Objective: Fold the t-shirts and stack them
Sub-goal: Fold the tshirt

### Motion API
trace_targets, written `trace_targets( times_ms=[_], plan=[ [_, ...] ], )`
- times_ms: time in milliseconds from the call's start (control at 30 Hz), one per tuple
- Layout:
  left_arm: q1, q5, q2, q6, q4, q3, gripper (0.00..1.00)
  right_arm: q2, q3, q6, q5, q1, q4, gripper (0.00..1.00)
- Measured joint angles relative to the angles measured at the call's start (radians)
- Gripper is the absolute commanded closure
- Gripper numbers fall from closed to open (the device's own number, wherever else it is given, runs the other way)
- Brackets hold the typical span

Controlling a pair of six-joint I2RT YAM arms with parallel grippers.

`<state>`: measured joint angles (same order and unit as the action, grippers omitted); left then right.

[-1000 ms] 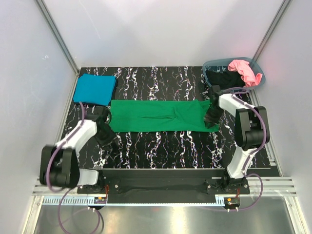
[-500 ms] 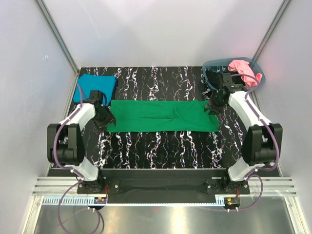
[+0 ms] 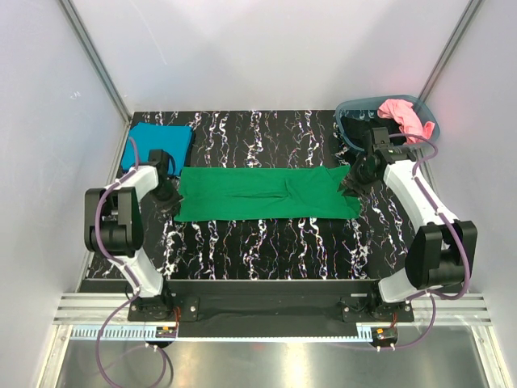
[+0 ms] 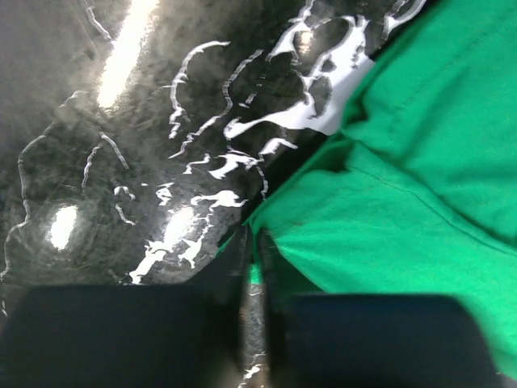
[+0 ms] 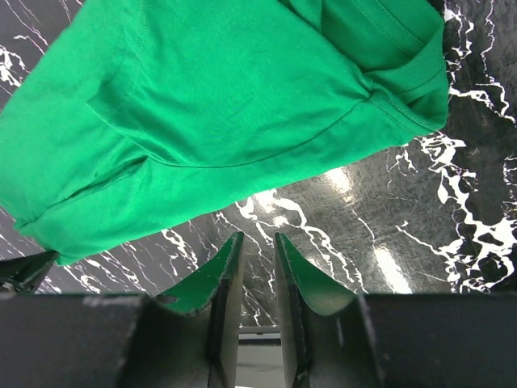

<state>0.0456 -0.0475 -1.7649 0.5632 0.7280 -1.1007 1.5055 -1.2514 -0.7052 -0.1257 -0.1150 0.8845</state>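
Observation:
A bright green t-shirt (image 3: 266, 194) lies folded into a long strip across the middle of the black marbled table. My left gripper (image 3: 170, 196) is at its left end. In the left wrist view this gripper (image 4: 257, 252) is shut, with a sliver of the green t-shirt's (image 4: 420, 186) edge pinched between its jaws. My right gripper (image 3: 352, 183) hovers at the strip's right end. In the right wrist view it (image 5: 254, 245) stands narrowly open, with bare table between its fingers and the green t-shirt (image 5: 226, 105) just beyond the tips. A folded teal t-shirt (image 3: 157, 145) lies at the back left.
A grey-blue oval basket (image 3: 363, 100) stands at the back right corner, holding a pink t-shirt (image 3: 404, 117) and a black one (image 3: 367, 129). White walls close in the table on three sides. Bare marbled table (image 3: 266, 242) lies between the green strip and the arm bases.
My left gripper moved back and left to the green t-shirt's left end and shut on its edge. My right gripper rose from the table at the right end.

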Motion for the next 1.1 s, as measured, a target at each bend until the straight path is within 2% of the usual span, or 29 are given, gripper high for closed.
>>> trace_targets(
  times_ms=[267,367,467,633,700,800,967,1100],
  plan=[
    [0.000,0.029,0.163,0.050,-0.005,0.186,1.00,0.038,0.010,0.007,0.005,0.000,-0.029,0.74],
    [0.000,0.062,0.265,0.114,0.016,0.297,0.88,0.085,0.025,0.018,0.012,0.000,-0.044,0.76],
    [-0.002,0.097,0.394,0.192,0.060,0.418,0.69,0.138,0.058,0.024,0.027,0.000,-0.072,0.75],
    [-0.006,0.122,0.653,0.338,0.220,0.546,0.50,0.185,0.116,0.023,0.026,0.000,-0.118,0.75],
    [-0.008,0.122,0.766,0.390,0.273,0.530,0.47,0.203,0.116,0.024,0.027,0.000,-0.144,0.75],
    [-0.008,0.117,0.816,0.439,0.316,0.439,0.45,0.259,0.095,0.039,0.032,0.002,-0.163,0.75],
    [-0.008,0.104,0.703,0.427,0.302,0.224,0.44,0.394,0.006,0.084,0.060,0.004,-0.151,0.74],
    [-0.009,0.104,0.600,0.377,0.256,0.159,0.44,0.430,-0.049,0.123,0.072,0.004,-0.145,0.74]
  ],
)
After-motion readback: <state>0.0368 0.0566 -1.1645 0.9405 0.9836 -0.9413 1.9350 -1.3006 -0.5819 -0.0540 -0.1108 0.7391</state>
